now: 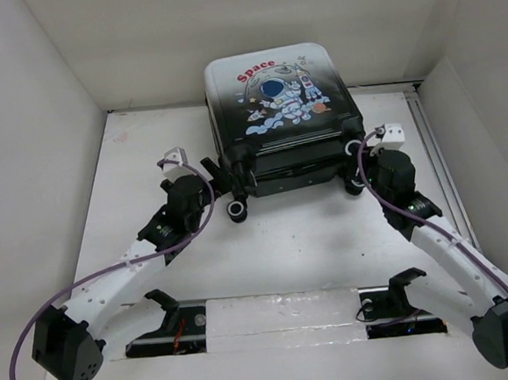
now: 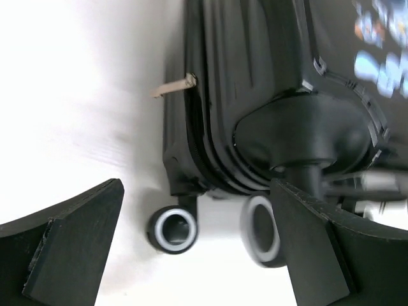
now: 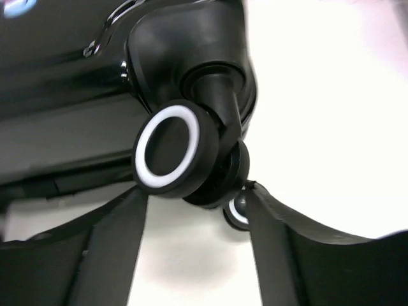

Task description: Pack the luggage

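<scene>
the luggage (image 1: pixel 278 109) lies closed and flat at the far side of the white surface (image 1: pixel 303 248), close to the rear wall. its astronaut and red "space" print faces up and its wheeled end is turned toward the arms.

the left end effector (image 2: pixel 197 188) sits at the luggage's near-left corner. it is released, with its fingers (image 2: pixel 70 242) spread wide. between them the left wrist view shows two casters. a black-and-white wheel (image 2: pixel 172 231) rests on the surface just off the luggage's corner, and a grey-rimmed wheel (image 2: pixel 260 229) sits beside it under a glossy black bracket. a small tan zipper pull (image 2: pixel 173 86) sticks out from the luggage's side seam.

the right end effector (image 3: pixel 194 188) is at the luggage's near-right corner. its two fingers straddle a white-ringed caster (image 3: pixel 169 156) that hangs from the luggage's black corner mount. the fingertips sit right at the caster's edges with the jaws partly apart. i cannot tell whether they clamp it or only stand beside it. a second caster (image 3: pixel 237 213) peeks out behind, mostly hidden.
</scene>
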